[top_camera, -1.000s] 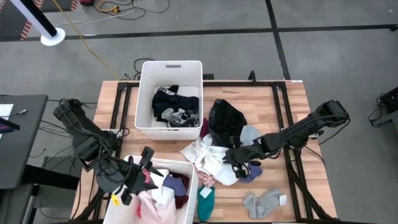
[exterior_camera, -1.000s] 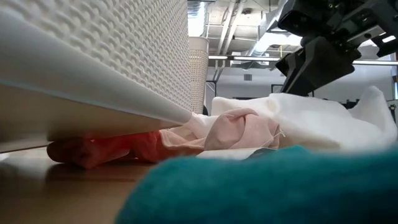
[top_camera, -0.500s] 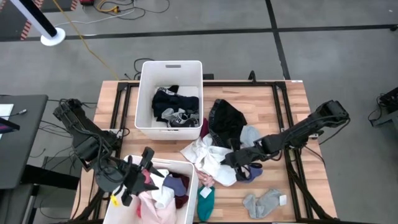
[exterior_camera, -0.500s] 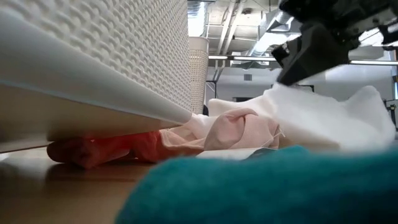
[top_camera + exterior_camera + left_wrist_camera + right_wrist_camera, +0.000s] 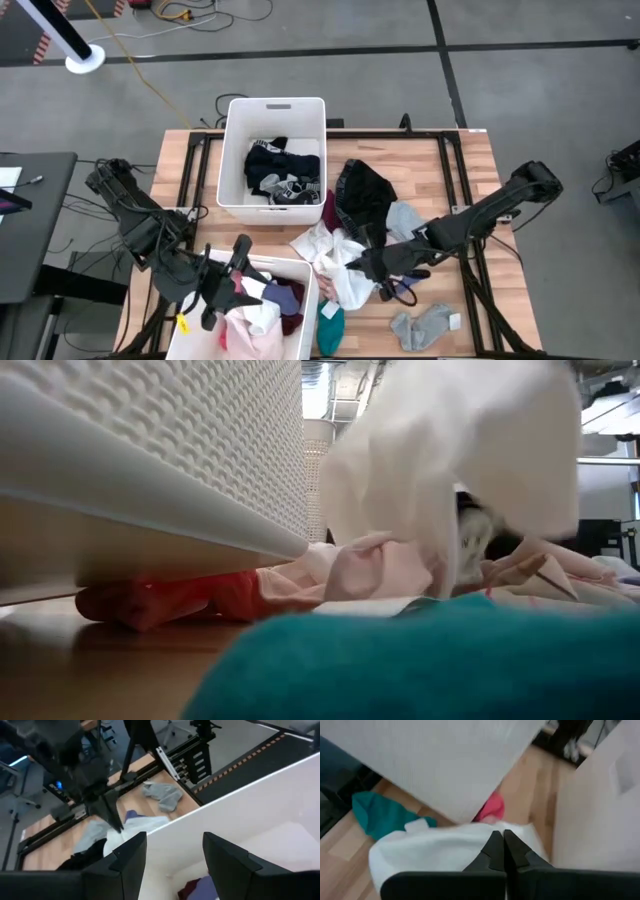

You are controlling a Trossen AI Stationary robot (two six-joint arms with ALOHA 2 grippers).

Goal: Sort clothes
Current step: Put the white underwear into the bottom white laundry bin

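A pile of clothes lies on the table's middle: a black garment [image 5: 365, 190], a pale blue one [image 5: 405, 217], a teal one [image 5: 331, 322], a pink one [image 5: 385, 570] and grey socks [image 5: 422, 325]. My right gripper [image 5: 354, 265] is shut on a white garment [image 5: 335, 270] raised above the pile, beside the near bin [image 5: 300, 264]. My left gripper [image 5: 175, 855] hovers open over that bin with nothing between its fingers. My right gripper pinches a bunched fold of the white garment [image 5: 470, 845] between its two shut fingers, slanting down from the table's right side. One layer or several, I cannot tell. The garment hangs slack below the fingers [image 5: 450, 470], its lower end reaching down to the pile.
The far bin [image 5: 275, 103] holds dark and grey clothes. The near bin holds pink, white and maroon pieces [image 5: 265, 315]. A red-pink piece [image 5: 170, 600] lies against the near bin's wall. The table's right part [image 5: 470, 180] is mostly bare wood.
My right gripper has shut on the white garment, then risen and gone toward the near bin. The garment has been drawn up out of the pile and now hangs from the fingers, while the other clothes stay put.
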